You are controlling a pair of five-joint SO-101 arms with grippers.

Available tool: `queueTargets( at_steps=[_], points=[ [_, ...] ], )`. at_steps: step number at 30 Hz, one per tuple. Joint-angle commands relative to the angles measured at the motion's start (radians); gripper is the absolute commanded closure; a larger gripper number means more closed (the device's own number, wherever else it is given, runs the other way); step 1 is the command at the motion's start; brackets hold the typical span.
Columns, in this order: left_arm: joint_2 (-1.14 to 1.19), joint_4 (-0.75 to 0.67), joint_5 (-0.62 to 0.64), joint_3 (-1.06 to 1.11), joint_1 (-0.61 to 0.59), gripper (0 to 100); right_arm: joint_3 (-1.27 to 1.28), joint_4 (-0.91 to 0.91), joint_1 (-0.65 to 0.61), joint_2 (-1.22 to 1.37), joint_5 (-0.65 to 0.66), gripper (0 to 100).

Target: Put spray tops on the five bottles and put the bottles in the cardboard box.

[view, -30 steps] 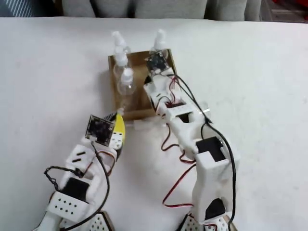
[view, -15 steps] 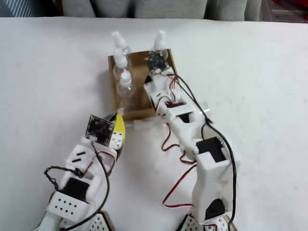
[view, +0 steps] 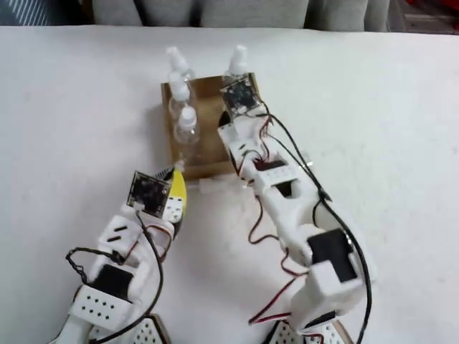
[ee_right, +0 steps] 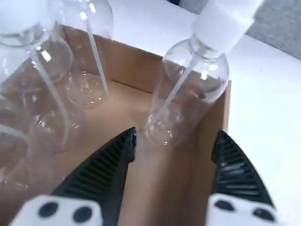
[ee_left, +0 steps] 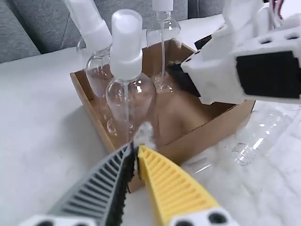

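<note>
Cardboard box (view: 204, 170) crowds your right gripper (ee_right: 175, 141); its fingers stand apart by the far-right bottle (ee_right: 197, 80) and could topple it. Your left gripper (ee_left: 134, 150) keeps fingers pressed together.

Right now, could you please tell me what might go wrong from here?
The right gripper hangs open close to the capped bottle in the cardboard box corner; pulling away could tip it. The uncapped bottle lies on the table beside the box, near that arm, and might roll if nudged.
</note>
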Motion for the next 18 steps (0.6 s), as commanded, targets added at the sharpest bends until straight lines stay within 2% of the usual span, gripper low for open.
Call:
queueTargets(
  at_steps=[1, 5, 7, 14, 18],
  points=[
    [-0.010, -0.005, -0.009, -0.005, -0.007, 98, 0.049, 0.007, 0.001, -0.148, 0.000, 78.5],
    [-0.010, -0.003, -0.009, -0.005, -0.007, 98, 0.176, 0.016, 0.002, -0.309, 0.000, 78.6],
    [-0.010, -0.003, -0.009, -0.005, -0.007, 98, 0.224, 0.084, 0.002, -0.400, 0.000, 78.6],
    [-0.010, 0.005, -0.009, -0.005, -0.007, 98, 0.247, 0.572, 0.030, -0.700, -0.002, 78.6],
    [-0.010, 0.015, -0.009, -0.005, -0.007, 98, 0.279, 0.730, 0.073, -0.800, -0.051, 78.7]
  ],
)
